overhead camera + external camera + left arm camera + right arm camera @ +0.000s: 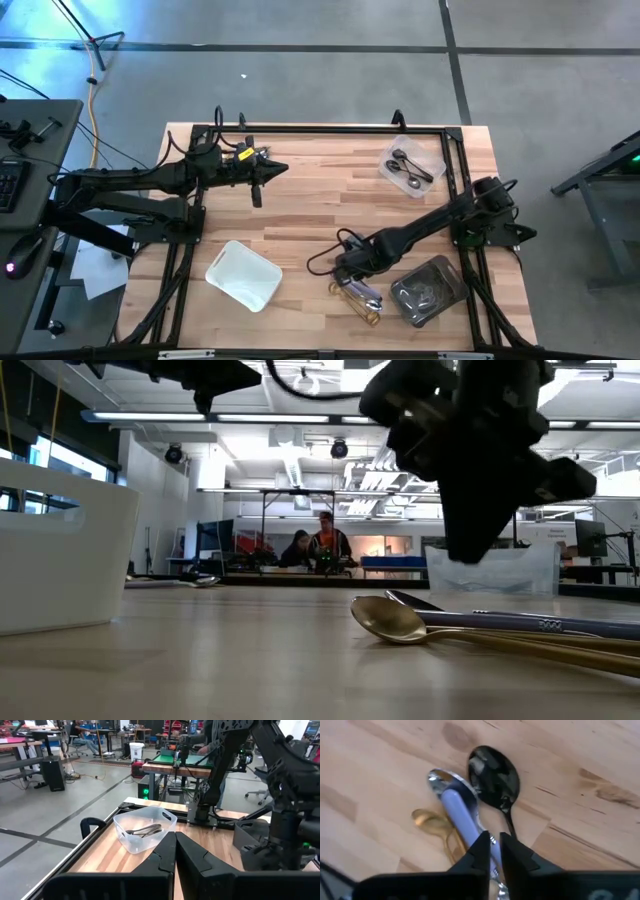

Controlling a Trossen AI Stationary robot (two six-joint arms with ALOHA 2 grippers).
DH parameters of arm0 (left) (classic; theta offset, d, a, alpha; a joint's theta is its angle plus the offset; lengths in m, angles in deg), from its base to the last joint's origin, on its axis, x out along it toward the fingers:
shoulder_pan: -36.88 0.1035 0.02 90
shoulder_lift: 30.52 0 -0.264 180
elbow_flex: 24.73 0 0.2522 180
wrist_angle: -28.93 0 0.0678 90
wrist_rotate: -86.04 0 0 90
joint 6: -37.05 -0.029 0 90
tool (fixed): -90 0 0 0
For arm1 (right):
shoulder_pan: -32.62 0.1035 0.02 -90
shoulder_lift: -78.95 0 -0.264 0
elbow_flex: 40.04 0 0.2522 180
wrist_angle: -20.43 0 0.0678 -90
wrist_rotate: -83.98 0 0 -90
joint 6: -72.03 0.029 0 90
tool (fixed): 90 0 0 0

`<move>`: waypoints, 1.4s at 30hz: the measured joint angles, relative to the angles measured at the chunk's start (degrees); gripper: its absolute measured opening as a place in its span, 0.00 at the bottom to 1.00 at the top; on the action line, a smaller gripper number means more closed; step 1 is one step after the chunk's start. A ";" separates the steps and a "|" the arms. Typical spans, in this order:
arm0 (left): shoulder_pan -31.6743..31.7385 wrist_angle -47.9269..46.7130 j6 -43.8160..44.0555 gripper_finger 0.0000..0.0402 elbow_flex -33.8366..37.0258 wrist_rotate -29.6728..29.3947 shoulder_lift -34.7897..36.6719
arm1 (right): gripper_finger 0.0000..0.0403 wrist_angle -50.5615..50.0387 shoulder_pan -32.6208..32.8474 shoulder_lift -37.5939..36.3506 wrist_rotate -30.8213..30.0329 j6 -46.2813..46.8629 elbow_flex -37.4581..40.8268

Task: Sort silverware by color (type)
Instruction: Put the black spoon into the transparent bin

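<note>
A: What lies under the right gripper (493, 851)?

B: Several spoons on the wooden desk (580, 750). A silver spoon (456, 802) sits in the middle, its handle running between the two dark fingers (479, 851), which stand only slightly apart.

A: And the others?

B: A dark spoon (494, 772) lies just beside the silver one, bowls nearly touching. A gold spoon (431, 821) lies on the silver spoon's other side, its handle passing under the gripper.

Silver spoon (462, 815) handle hidden behind right gripper (492, 851); gold spoon (436, 826) handle cut off; tray (428, 290) contents too small to tell.
</note>
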 joint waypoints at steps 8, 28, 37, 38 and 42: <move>0.00 -0.03 1.46 0.00 0.00 0.00 0.00 | 0.33 -0.46 0.00 2.26 1.36 1.94 0.02; -0.02 -0.13 1.42 0.00 0.00 0.00 0.00 | 0.35 -1.07 0.00 4.91 2.40 2.96 0.02; -0.02 -0.21 1.40 0.00 0.00 -0.01 0.00 | 0.35 -1.80 -0.05 6.10 2.51 2.96 -0.22; 0.00 -0.22 1.40 0.00 0.00 0.00 0.00 | 0.35 -1.84 -0.07 6.53 2.55 2.96 -0.26; -0.02 -0.61 1.40 0.00 0.00 0.00 0.00 | 0.35 -2.32 -0.01 7.02 1.77 2.98 -0.25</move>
